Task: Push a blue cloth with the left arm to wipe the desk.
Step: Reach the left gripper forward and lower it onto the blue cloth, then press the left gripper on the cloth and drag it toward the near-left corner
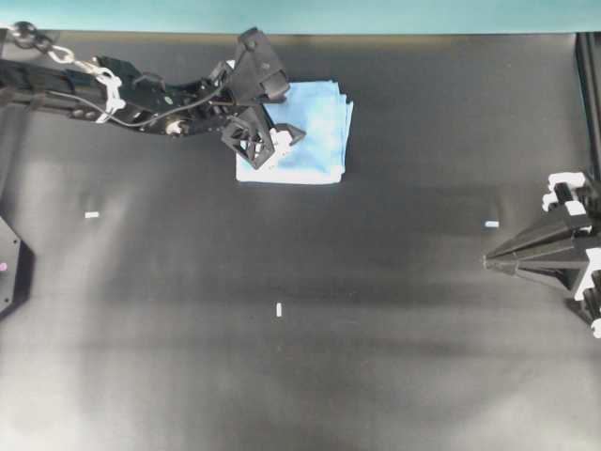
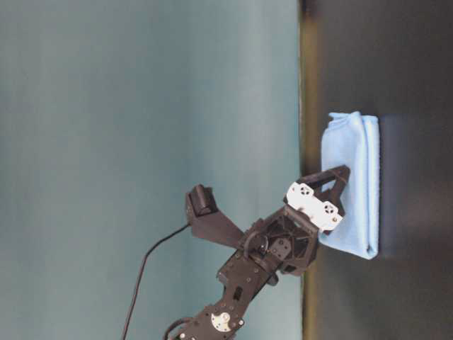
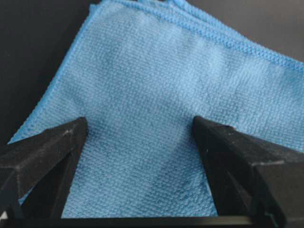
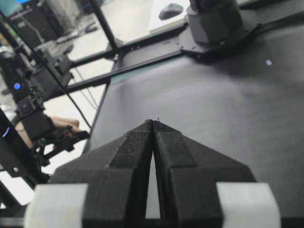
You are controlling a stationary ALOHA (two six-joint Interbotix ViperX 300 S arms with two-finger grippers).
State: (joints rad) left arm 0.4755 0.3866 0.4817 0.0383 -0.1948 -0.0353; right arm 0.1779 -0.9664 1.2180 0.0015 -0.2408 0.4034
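The light-blue folded cloth (image 1: 315, 132) lies flat on the black desk (image 1: 282, 376), near its far edge. My left arm (image 1: 141, 94) reaches in from the left. Its gripper (image 1: 292, 113) is open over the cloth's left half. In the left wrist view both black fingers (image 3: 57, 147) stand wide apart low on the cloth (image 3: 156, 85), with only flat fabric between them. Seen from table level, the gripper (image 2: 336, 195) lies against the cloth's (image 2: 354, 142) top surface. My right gripper (image 1: 488, 261) rests shut at the right edge, its tips (image 4: 153, 121) pressed together and holding nothing.
Small white tape marks (image 1: 91, 214) (image 1: 280, 309) (image 1: 492, 224) dot the desk. A teal strip (image 1: 300, 14) runs along the far edge. A black mount (image 1: 9, 272) sits at the left edge. The right wrist view shows an arm base (image 4: 216, 23) across the desk.
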